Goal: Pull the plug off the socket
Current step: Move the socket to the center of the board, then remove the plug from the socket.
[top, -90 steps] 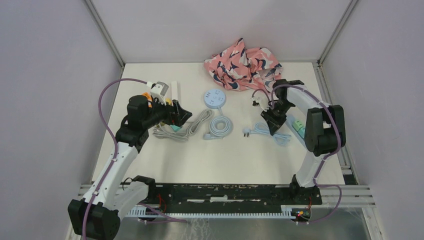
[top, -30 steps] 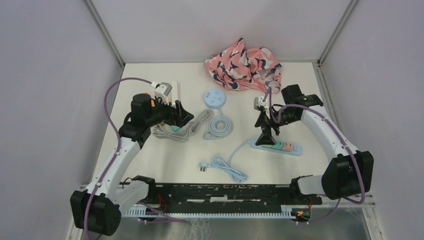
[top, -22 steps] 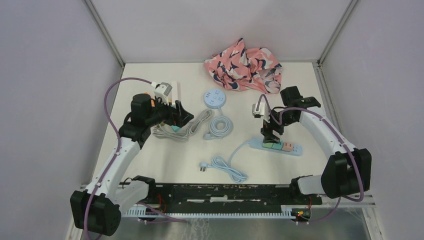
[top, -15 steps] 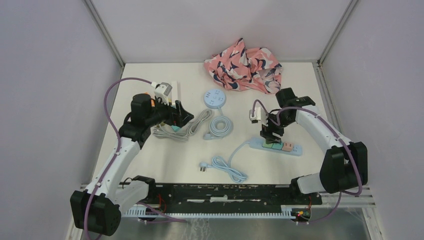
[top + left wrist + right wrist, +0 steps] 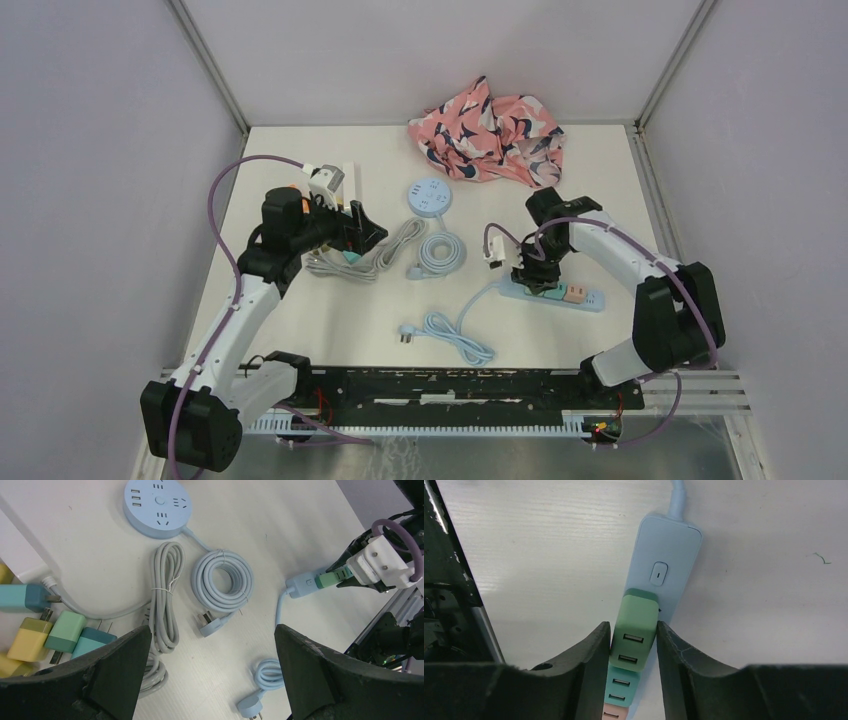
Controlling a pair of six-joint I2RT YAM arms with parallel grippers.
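My right hand (image 5: 633,626) is down on the power strip (image 5: 668,562), which lies flat on the table (image 5: 330,315) in front of the right arm, towards the near right. The wrist view shows the two fingers (image 5: 591,660) narrowed onto the green plug (image 5: 634,635), one against each of its long sides, so I read this as a grip on the plug. The green plug is seated in the socket nearest the strip's switch end, and I see no gap between it and the strip's face. Just behind it in the row sit a teal plug (image 5: 623,686) and a pink plug (image 5: 616,713), each touching the next. The strip's pale blue cord (image 5: 455,335) runs from the switch end towards the near middle of the table and ends in a loose coil. My left hand (image 5: 211,630) hangs above the left part of the table with its fingers spread wide and nothing between them. Below it I see a round socket hub (image 5: 157,502), its coiled cord (image 5: 222,587), a bundled grey cord (image 5: 165,610) and a cluster of loose adaptors (image 5: 60,630) in teal, green and yellow. A pink patterned cloth (image 5: 490,130) is heaped at the far edge.
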